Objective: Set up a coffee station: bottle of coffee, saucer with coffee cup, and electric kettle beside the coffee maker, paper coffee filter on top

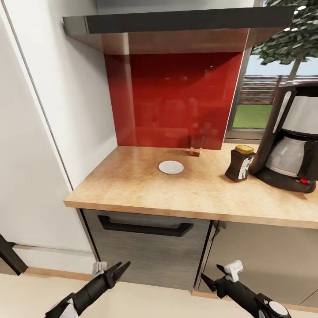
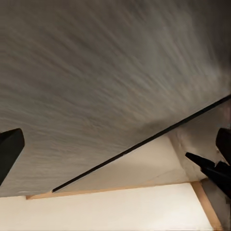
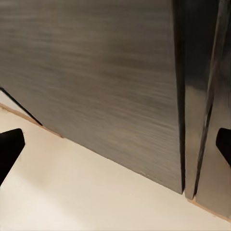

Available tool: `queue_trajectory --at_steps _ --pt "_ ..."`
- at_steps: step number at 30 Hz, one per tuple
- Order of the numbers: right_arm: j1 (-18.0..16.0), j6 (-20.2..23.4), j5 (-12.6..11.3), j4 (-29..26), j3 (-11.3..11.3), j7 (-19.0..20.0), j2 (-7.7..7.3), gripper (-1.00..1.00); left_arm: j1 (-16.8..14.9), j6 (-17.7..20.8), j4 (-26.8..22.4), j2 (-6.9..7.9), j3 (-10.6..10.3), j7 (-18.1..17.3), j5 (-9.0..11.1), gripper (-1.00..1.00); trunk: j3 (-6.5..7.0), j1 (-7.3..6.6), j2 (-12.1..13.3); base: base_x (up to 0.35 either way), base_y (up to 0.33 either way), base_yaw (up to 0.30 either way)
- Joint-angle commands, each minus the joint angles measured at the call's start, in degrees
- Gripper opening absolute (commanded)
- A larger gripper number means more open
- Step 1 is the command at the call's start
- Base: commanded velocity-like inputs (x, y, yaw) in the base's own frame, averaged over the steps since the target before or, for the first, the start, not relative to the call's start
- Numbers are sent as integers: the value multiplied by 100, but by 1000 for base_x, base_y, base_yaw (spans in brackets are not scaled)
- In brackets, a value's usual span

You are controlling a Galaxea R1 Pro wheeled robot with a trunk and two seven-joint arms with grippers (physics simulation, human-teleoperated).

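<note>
On the light wood kitchen countertop (image 1: 132,185) a white saucer (image 1: 171,167) lies bare near the red back panel. The bottle of coffee (image 1: 240,163), with a yellow lid, stands right beside the black coffee maker (image 1: 289,141) at the right edge. The black kitchen shelf (image 1: 176,20) hangs above. Both grippers are low, in front of the cabinets and well below the worktop. My left gripper (image 1: 114,267) (image 2: 115,147) is open and holds nothing. My right gripper (image 1: 211,273) (image 3: 115,144) is open too. The coffee cup, paper coffee filter and electric kettle are out of view.
A small clear glass (image 1: 195,146) stands against the red panel behind the saucer. A grey drawer front with a black handle (image 1: 145,227) faces both grippers. A white wall (image 1: 39,132) closes the left side, and a window (image 1: 256,101) is at the right.
</note>
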Motion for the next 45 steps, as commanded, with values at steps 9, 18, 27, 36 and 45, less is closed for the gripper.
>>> queue_trajectory --at_steps 9,18,27,36,45 --pt "-2 62 -56 -236 -303 340 2 100 -2 570 -862 178 -107 -24 58 100 -6 -1 -2 -70 0 0" --pt "-2 62 -60 -245 -322 352 2 100 -2 595 -913 186 -111 -24 58 100 -6 -1 -2 -186 0 0" --pt "-2 62 -61 -245 -321 356 2 100 -2 598 -942 186 -117 -24 58 100 -6 -1 -2 -176 0 0" --pt "-2 62 -69 -258 -336 539 2 100 -2 605 -1148 186 -120 -41 58 100 -6 -1 -2 -122 0 0" --pt "-2 754 -128 -1137 -968 1198 2 100 -2 1311 -2622 179 -159 -59 58 100 -6 -1 -2 -5 0 0"
